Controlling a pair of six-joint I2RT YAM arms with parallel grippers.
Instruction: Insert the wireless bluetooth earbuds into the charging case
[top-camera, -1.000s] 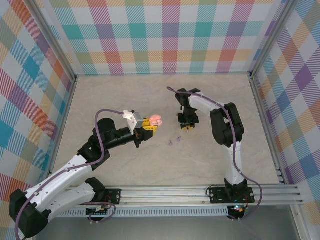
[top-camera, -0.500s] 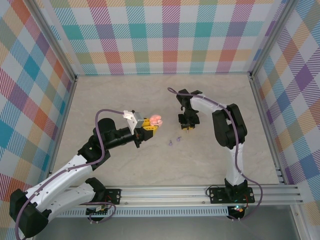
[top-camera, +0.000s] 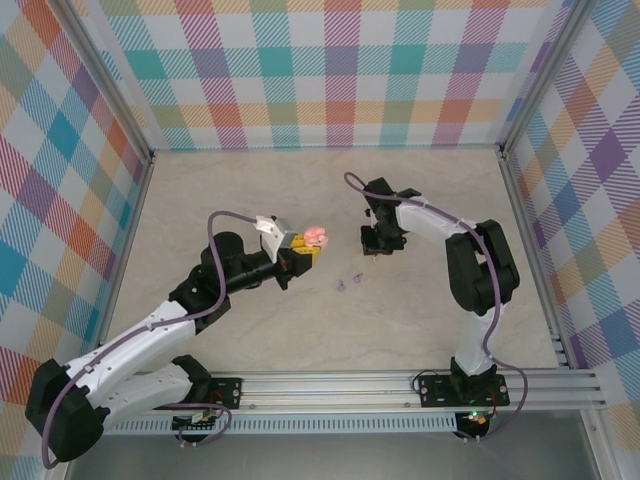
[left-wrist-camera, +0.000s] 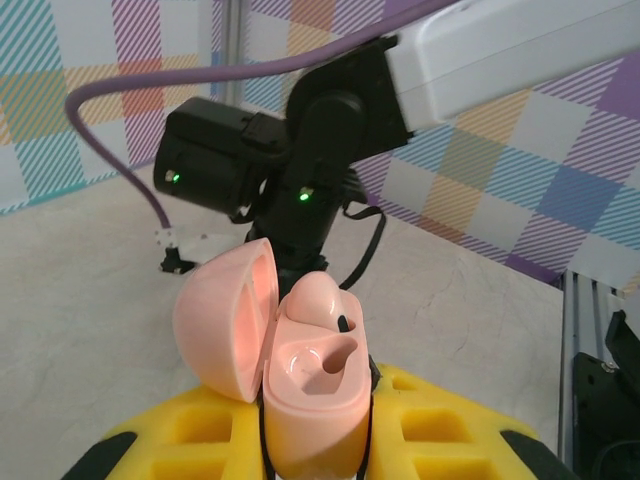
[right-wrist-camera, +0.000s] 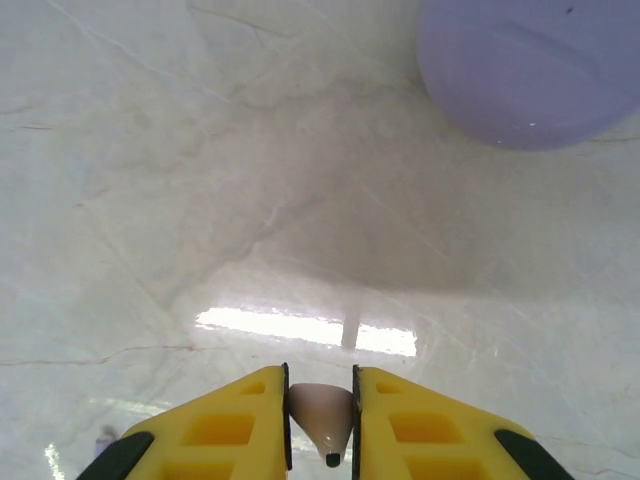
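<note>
Item: pale pink, egg-shaped plastic charging case (top-camera: 316, 237), lid (left-wrist-camera: 225, 325) hinged open, clenched in the yellow-fingered left hand (top-camera: 302, 250) and held up over the middle of the pale marbled desk (top-camera: 250, 190), well off every edge. One socket carries what looks like a pale pink bud (left-wrist-camera: 322, 298); the socket beside it (left-wrist-camera: 322, 362) is empty. Item: small pale pink plastic earbud (right-wrist-camera: 321, 415), pinched between the fingers of the right hand (top-camera: 378, 243), which hangs just above the desk, near the case but apart from it. Items: two tiny lilac plastic earbuds (top-camera: 342, 286) (top-camera: 357, 277), loose on the desk, toward its near edge from both hands. Item: lilac rounded plastic body (right-wrist-camera: 525, 70) on the desk beyond the right hand; kind uncertain. Step in hand, as judged: bringing the pink earbud to the open case. Next move calls for centring the bud over the empty socket, turning it to match the recess, and pressing it in while the left hand holds the case steady.
</note>
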